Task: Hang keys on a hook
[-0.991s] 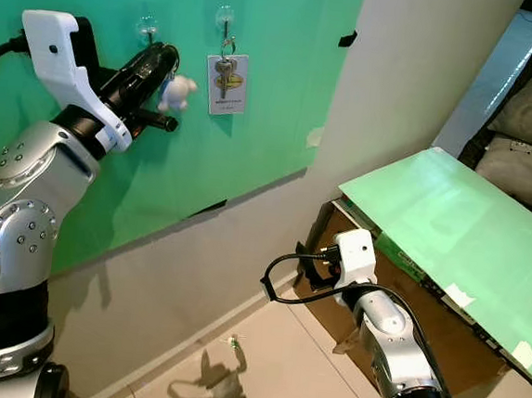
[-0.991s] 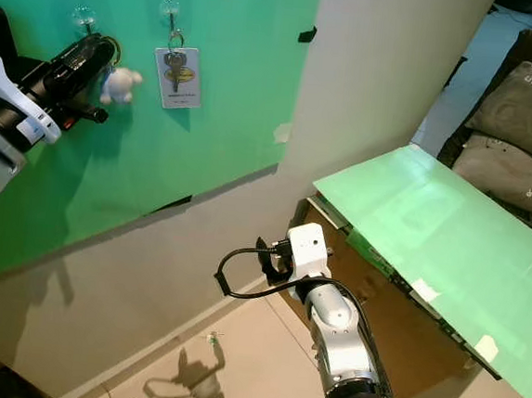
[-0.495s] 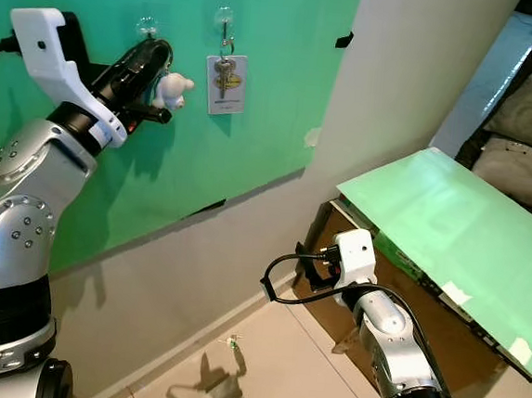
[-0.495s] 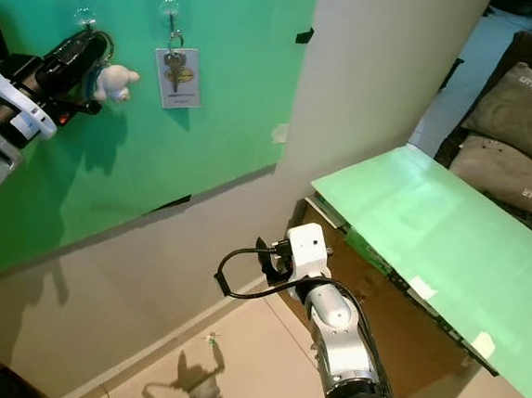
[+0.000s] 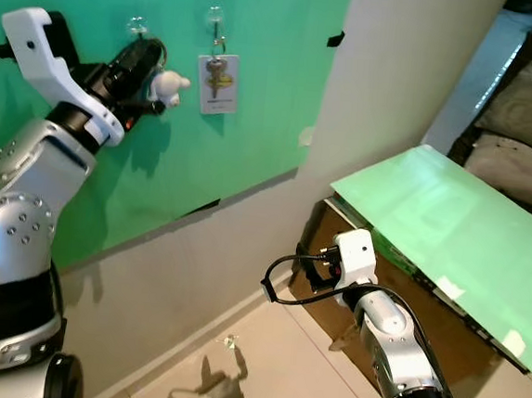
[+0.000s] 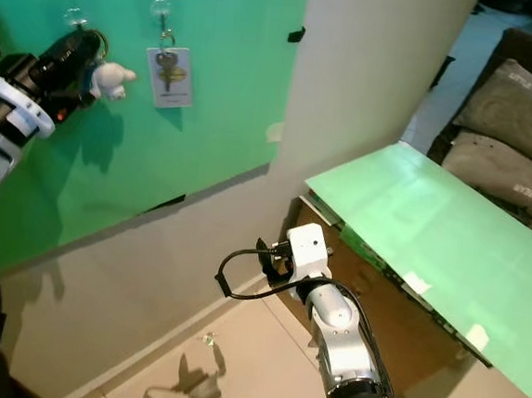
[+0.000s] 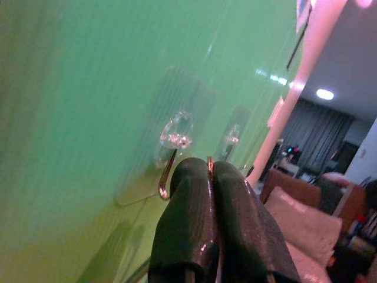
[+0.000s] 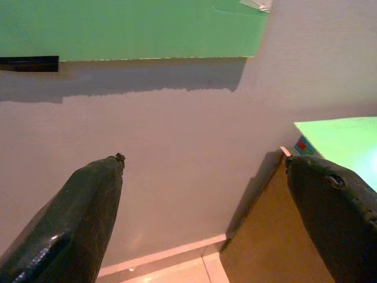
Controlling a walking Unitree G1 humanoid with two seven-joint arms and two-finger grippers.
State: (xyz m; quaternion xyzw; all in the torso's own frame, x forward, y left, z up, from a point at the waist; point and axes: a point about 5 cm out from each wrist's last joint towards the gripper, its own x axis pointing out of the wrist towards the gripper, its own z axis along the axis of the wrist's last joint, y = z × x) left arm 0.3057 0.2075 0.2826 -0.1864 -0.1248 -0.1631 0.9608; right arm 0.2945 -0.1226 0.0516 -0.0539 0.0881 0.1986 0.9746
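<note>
Left gripper (image 7: 209, 171) raised to the green wall panel (image 5: 257, 86), fingers pressed together on the key ring (image 7: 209, 163), tips just beside the clear adhesive hook (image 7: 172, 141). White plush keychain (image 5: 169, 83) dangling beside the fingers, just below that hook. Long axis of the keyring bundle probably hanging down across the fingers, along the panel. Risk: ring sliding past the hook tip on release and dropping to the floor. Neighbouring hook (image 5: 214, 15) already carrying tagged keys (image 5: 216, 83). Right gripper (image 8: 203, 177) low, fingers spread wide, idle.
</note>
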